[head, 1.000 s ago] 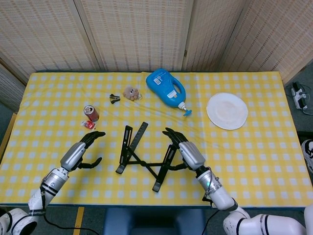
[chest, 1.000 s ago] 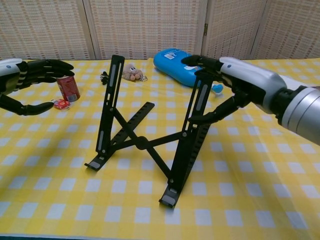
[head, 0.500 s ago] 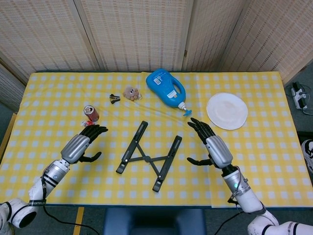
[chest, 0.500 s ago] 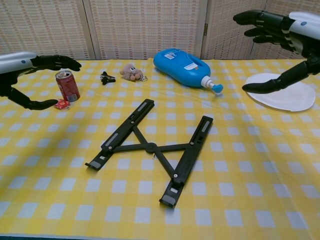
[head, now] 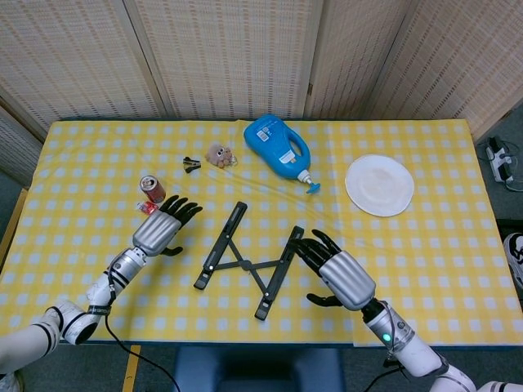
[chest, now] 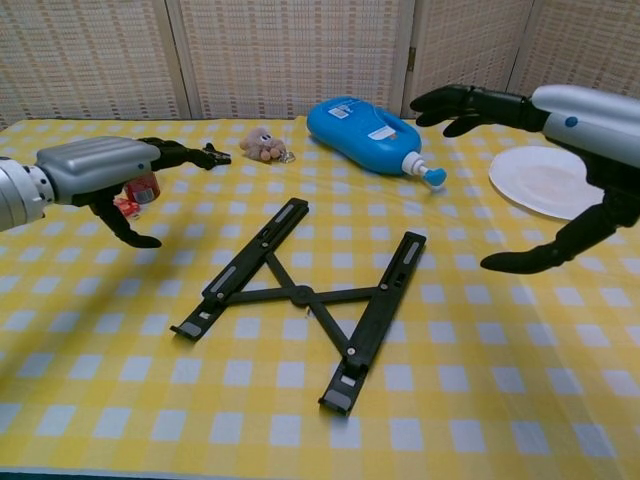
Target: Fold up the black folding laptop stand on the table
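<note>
The black folding laptop stand lies flat on the yellow checked table, its two bars spread apart and joined by crossed struts. My left hand hovers open to the left of the stand's left bar, apart from it. My right hand hangs open just right of the right bar, fingers spread toward it, touching nothing.
A red can stands just behind my left hand. A blue detergent bottle, a small plush toy and a black clip lie at the back. A white plate sits at the right.
The stand, raised a second ago under my right hand, now lies flat. Both hands have since moved inward toward its bars, the left one coming lower.
</note>
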Controlling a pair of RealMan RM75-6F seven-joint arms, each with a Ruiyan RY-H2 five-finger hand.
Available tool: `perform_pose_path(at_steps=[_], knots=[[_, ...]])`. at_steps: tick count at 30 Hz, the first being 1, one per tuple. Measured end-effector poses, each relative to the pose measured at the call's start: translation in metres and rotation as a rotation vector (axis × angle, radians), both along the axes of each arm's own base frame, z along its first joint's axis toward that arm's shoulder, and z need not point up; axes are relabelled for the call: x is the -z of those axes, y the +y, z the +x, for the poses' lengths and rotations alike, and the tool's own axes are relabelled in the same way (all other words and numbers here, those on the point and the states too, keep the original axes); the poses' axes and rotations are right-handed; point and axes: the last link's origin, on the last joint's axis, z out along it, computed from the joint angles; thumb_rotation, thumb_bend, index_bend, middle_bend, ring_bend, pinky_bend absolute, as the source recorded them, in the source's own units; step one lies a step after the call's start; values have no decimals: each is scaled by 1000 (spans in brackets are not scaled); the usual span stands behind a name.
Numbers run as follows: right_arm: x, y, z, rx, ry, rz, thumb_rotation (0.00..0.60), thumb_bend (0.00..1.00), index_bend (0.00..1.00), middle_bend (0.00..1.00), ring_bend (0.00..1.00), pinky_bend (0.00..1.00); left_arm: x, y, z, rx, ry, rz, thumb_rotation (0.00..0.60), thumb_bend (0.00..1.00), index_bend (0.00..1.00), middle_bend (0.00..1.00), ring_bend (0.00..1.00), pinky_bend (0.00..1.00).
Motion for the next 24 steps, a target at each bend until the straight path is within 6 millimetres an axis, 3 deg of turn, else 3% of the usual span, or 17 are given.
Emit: perform_pose_path(at_steps=[10,24], knots=[[3,-2,-6,13,11,-3,600,212,0,130,135,0,42,-4,6,59,31,-20,600,196,55,90,13,0],[3,-6,-16,41,13,-4,600,213,0,124,134,0,61,-17,17,26,-45,-93,600,189,53,90,12,0]])
